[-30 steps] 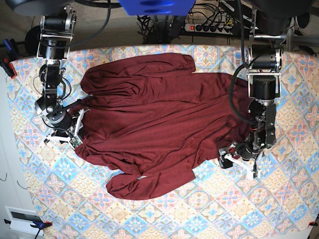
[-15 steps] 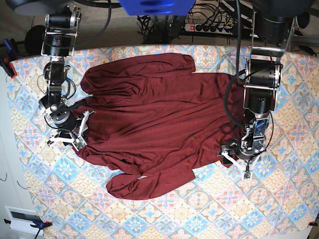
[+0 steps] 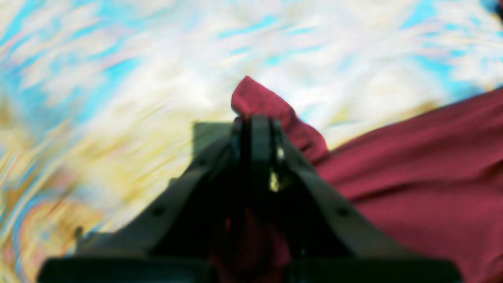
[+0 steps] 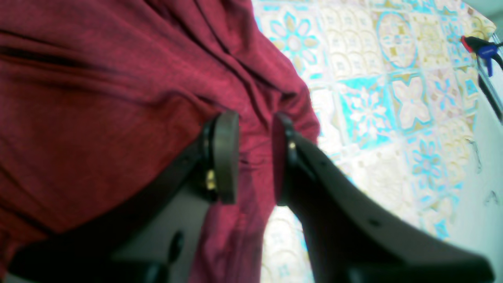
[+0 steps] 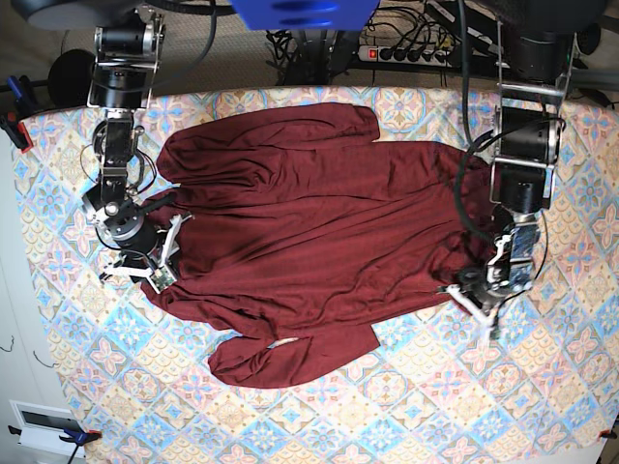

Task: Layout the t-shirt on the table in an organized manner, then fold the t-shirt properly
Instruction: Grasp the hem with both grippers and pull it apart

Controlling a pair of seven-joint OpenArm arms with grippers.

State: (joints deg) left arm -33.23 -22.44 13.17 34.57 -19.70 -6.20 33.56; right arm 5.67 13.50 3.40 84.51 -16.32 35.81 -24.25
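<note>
Jaws of the left gripper pinch a t-shirt (image 5: 300, 222) edge.

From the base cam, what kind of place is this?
Probably a robot lab bench: a table under patterned cloth held by a clamp, a power strip with cables behind it, and a t-shirt for folding.

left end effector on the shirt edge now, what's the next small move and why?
Probably draw the left end effector outward along the table. The left end effector is shut on a t-shirt corner, and the right end effector is part open above the fabric. The cloth between them is wrinkled, so tension should flatten it.
</note>
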